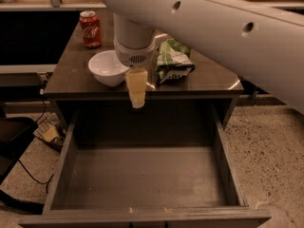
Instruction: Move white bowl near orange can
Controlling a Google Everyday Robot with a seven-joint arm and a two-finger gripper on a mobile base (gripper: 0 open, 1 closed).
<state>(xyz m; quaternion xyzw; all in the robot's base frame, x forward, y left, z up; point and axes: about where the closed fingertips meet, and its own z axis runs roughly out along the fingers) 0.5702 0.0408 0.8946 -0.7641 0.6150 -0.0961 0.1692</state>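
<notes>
Approach step: my gripper (137, 99) hangs just beside the white bowl (107, 68), apparently empty, fully open; next, grasp its rim.

The dark counter (211, 77) is carrying several things. The white bowl (108, 68) is sitting near its front edge, a red cola can (90, 29) is standing upright farther back, and a green snack bag (173, 61) is lying alongside. My hand (137, 90) is hanging over the front edge, just beside the bowl.
</notes>
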